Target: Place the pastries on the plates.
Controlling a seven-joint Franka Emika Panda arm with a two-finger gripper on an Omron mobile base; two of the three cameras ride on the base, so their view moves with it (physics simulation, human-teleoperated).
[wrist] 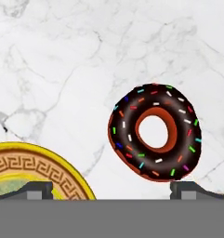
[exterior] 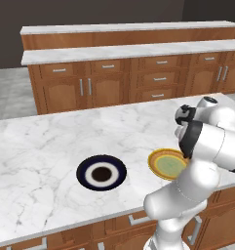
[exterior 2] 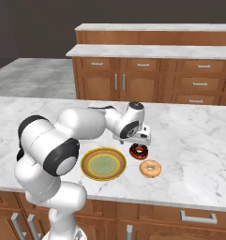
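A: Where is the two-finger tool (exterior 2: 141, 139) hanging right now?

B: Just above the dark chocolate ring doughnut with coloured sprinkles (exterior 2: 139, 151), at centre right of the right base view. Its fingers are spreading wide, pinching nothing, probably so they can straddle the ring.

A: And the other pastry?

B: The pale orange glazed ring doughnut (exterior 2: 150, 168) is lying just below it on the white marble counter (exterior 2: 199, 140).

A: The plates?

B: The golden-rimmed round plate with a pale green centre (exterior 2: 103, 163) is sitting left of both doughnuts. The dark navy round plate with a white ring (exterior: 101, 172) is waiting at lower centre of the left base view, also bare.
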